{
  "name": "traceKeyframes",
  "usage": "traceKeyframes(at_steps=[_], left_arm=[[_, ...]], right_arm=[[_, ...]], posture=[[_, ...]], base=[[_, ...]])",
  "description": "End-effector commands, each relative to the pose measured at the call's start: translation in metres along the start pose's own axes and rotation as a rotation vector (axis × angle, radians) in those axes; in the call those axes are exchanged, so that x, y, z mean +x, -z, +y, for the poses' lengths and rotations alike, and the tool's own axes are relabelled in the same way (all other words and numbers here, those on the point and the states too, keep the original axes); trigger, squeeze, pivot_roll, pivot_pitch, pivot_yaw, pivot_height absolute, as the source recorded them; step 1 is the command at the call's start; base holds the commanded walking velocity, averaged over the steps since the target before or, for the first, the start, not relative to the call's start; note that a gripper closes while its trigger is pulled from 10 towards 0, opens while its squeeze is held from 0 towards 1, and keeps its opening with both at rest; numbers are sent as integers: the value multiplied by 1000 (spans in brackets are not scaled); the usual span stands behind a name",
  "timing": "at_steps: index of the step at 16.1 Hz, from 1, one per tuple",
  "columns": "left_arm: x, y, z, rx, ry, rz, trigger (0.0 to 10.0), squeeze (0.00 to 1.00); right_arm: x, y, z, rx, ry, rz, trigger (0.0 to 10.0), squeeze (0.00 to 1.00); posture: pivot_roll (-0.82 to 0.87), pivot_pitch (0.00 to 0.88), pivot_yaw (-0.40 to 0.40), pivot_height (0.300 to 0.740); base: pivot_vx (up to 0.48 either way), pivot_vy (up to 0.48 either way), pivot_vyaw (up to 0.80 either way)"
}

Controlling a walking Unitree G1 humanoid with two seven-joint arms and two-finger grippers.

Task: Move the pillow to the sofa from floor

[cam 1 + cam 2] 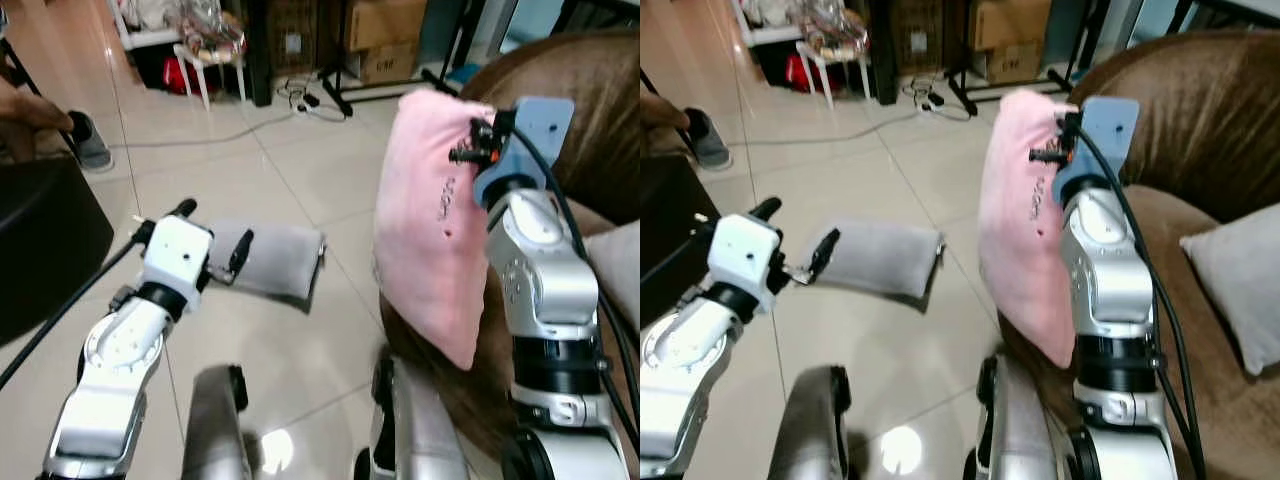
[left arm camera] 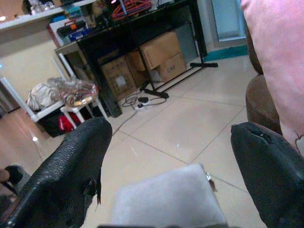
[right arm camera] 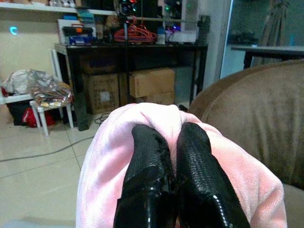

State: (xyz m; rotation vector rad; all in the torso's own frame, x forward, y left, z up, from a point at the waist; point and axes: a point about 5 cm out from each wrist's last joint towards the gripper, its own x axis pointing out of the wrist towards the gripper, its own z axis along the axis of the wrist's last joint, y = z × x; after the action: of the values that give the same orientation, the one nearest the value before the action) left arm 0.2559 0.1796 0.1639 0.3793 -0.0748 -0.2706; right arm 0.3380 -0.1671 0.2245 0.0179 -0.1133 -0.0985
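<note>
At far left a dark shoe (image 1: 88, 143) and part of a person's leg (image 1: 30, 108) are seen beside a black seat (image 1: 45, 245). The left gripper (image 1: 213, 232) is held out over the tiled floor (image 1: 290, 180) with its two fingers spread wide and nothing between them; in the left wrist view a grey pillow (image 2: 166, 199) is seen lying flat on the floor just beyond the fingertips, not touched. Further right, the pink pillow (image 1: 432, 225) is hung upright in the air at the front edge of the brown sofa (image 1: 1200, 130), pinched at its top by the right gripper (image 3: 168, 142), whose fingers are closed tight on a fold of the fabric. The lower corner of this pillow is seen close to the sofa's seat edge, whether touching cannot be told. Step in hand is judged to be the carry onto the sofa. For a good placement the pillow should be moved further right over the seat cushion, kept high enough that its hanging corner is not dragged on the seat edge, lowered until the weight is borne by the seat, and only then released; a release this near the edge risks a slide back to the floor. Count: three pillows (one pink held, one grey on the floor, one grey (image 1: 1240, 290) already on the sofa), one sofa, two grippers, one shoe.
</note>
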Motion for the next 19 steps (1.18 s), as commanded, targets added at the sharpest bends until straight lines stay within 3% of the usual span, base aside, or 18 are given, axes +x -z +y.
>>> traceKeyframes(at_steps=[1,3,19], left_arm=[[3,1,-1,8,-6,2,10000,0],[4,4,-2,5,-19,14,10000,0],[4,5,-2,3,-31,19,10000,0]], right_arm=[[-2,1,-6,16,28,-7,10000,0],[-7,10,-8,28,42,17,10000,0],[-10,15,-9,35,49,30,10000,0]], posture=[[-18,0,-46,581],[-23,0,-45,596],[-28,0,-42,601]], base=[[0,0,0],[0,0,0],[0,0,0]])
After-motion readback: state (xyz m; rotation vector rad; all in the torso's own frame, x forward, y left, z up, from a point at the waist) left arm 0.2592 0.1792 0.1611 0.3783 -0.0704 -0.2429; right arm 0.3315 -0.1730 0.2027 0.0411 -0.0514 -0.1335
